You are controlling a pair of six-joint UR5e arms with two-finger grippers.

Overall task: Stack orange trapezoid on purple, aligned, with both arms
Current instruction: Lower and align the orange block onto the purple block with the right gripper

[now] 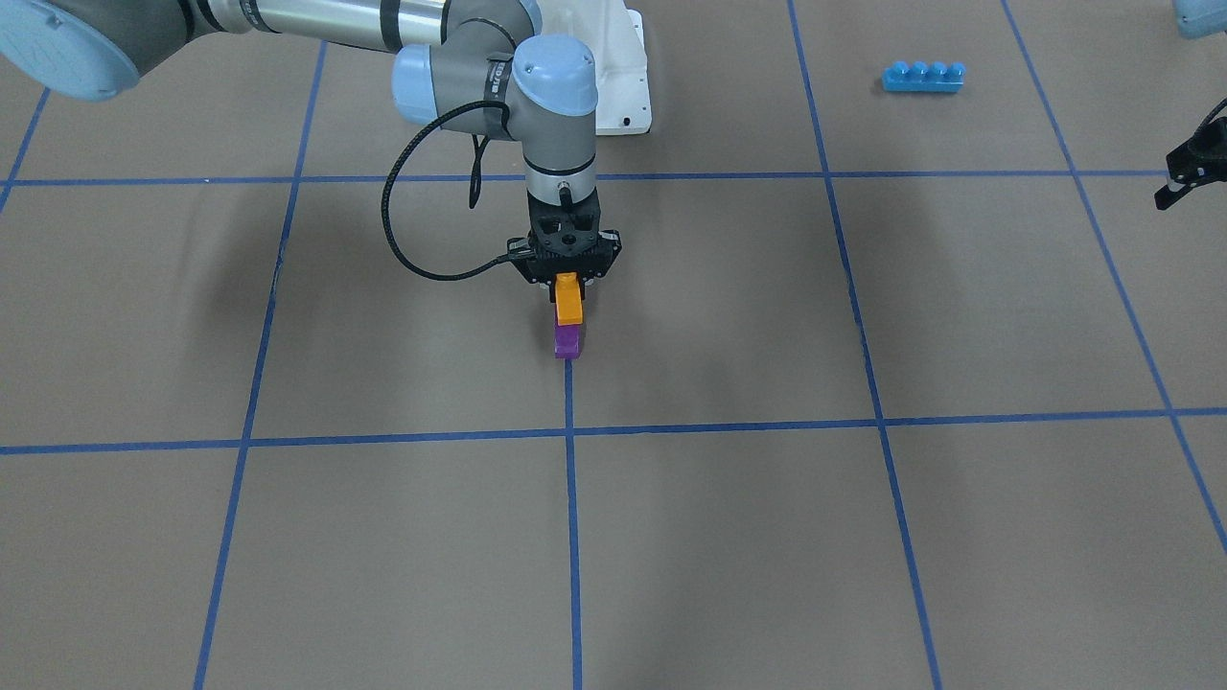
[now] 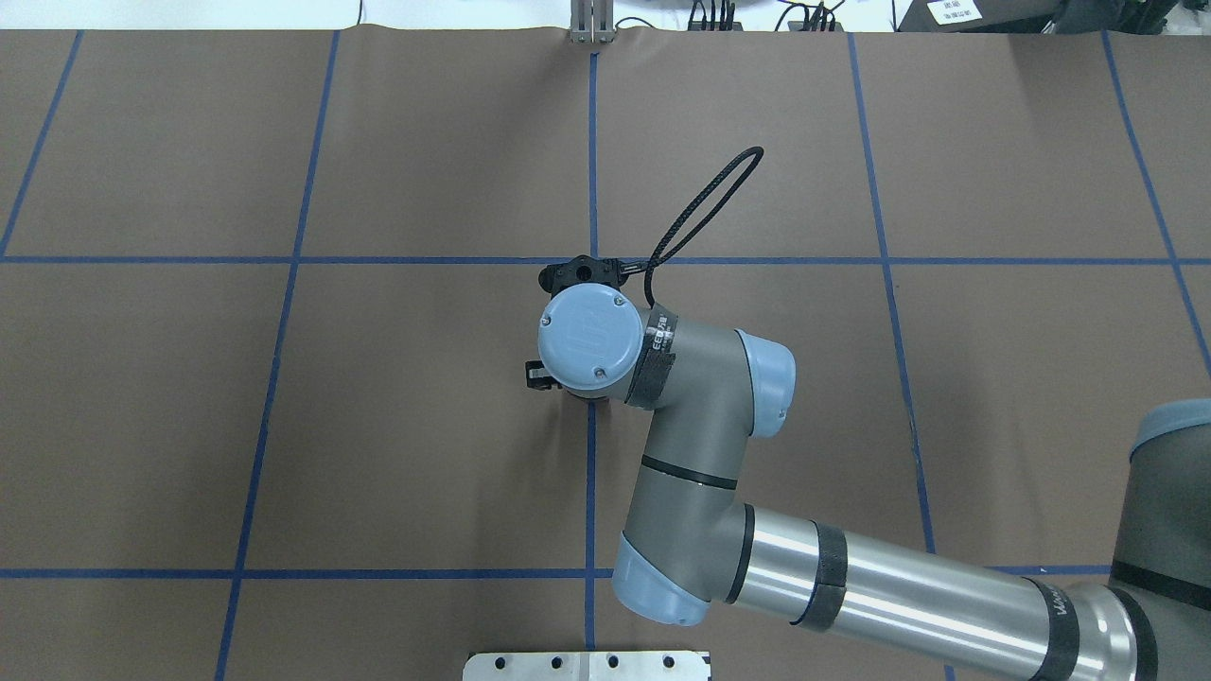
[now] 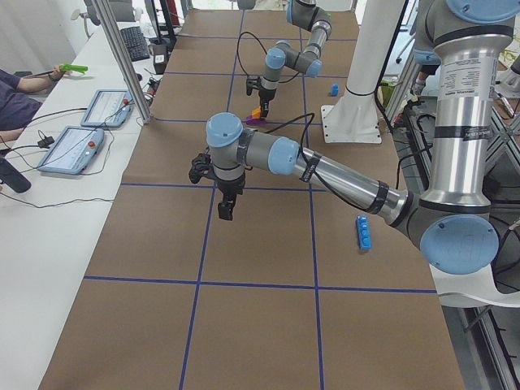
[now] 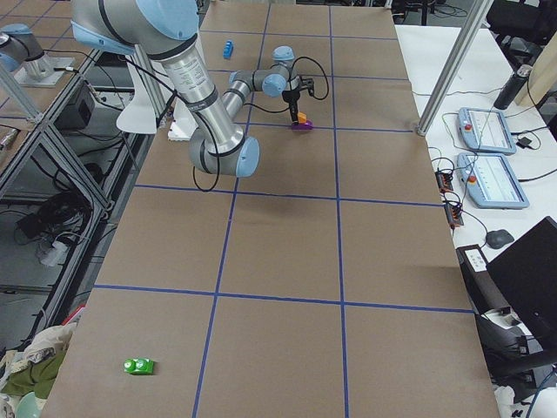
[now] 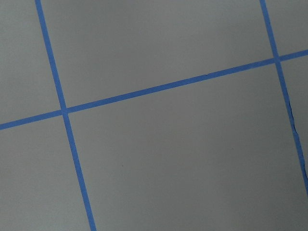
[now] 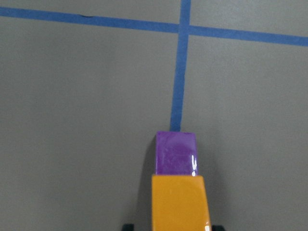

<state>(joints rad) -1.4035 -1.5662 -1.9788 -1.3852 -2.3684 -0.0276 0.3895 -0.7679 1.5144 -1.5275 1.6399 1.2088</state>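
The orange trapezoid (image 1: 569,301) is between the fingers of my right gripper (image 1: 568,284), which is opening and points straight down. The block is directly over the purple block (image 1: 567,340), which stands on the table at the end of a blue tape line. The two touch or nearly touch; I cannot tell which. The right wrist view shows orange (image 6: 180,202) in line with purple (image 6: 175,153). The overhead view hides both blocks under the wrist (image 2: 588,334). My left gripper (image 1: 1181,177) hovers far off at the table's side, empty and wide open.
A long blue four-stud brick (image 1: 923,76) lies near the left arm's side. The white pedestal (image 1: 623,77) stands behind the blocks. A small blue block (image 3: 333,88) and a green toy (image 4: 138,367) lie far away. Blue tape lines cross the brown table.
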